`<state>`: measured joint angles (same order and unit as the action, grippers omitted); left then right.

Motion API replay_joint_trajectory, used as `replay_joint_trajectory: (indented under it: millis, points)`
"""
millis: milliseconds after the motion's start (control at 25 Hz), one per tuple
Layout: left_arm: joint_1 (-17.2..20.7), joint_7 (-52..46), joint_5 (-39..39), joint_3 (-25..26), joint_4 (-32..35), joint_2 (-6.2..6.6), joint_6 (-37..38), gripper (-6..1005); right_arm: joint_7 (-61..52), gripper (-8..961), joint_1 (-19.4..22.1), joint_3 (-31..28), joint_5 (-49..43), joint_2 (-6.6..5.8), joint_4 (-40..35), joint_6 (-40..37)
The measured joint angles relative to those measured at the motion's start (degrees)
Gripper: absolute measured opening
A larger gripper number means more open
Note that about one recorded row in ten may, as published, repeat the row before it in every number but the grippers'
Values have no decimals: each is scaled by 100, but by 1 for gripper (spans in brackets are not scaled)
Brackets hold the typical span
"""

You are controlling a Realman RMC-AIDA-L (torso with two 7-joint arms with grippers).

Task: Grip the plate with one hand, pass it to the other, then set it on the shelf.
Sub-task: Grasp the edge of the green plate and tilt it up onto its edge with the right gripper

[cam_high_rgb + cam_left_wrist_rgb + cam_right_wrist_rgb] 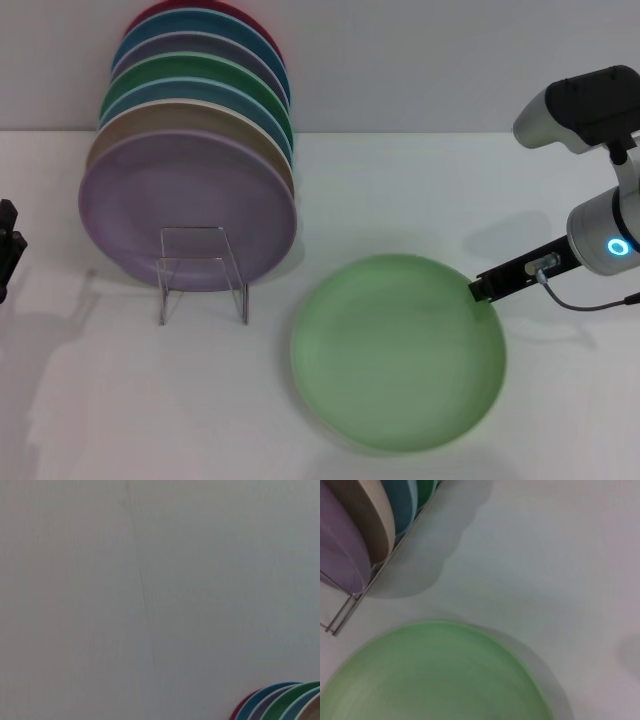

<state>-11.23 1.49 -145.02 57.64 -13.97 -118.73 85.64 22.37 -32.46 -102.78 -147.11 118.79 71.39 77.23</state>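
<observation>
The pale green plate lies face up right of centre, casting a soft shadow on the white table beneath it. My right gripper reaches in from the right and is shut on the plate's right rim. The wire shelf stands to the plate's left, its thin upright frame at the front. It is packed with several upright plates, a lilac plate foremost. My left gripper shows only as a black part at the left edge, well away from the plate.
The stack of coloured plates rises behind the lilac one, close to the grey back wall. The white table spreads between the shelf and the right arm. The right arm's elbow hangs above the table's right side.
</observation>
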Motion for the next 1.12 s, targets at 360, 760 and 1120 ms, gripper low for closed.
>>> replay_joint_trajectory:
  millis: [360, 760, 1120]
  points:
    - [4, 0, 0, -8, 0, 0, 5, 833, 13, -1, -19, 45, -52, 5, -221, 4]
    - [-10, 0, 0, 4, 2, 0, 6, 833, -36, 13, -70, 116, -110, -2, -161, 112]
    - [-19, 0, 0, -7, 20, 0, 5, 833, -113, 39, -27, 365, -243, 9, 139, 124]
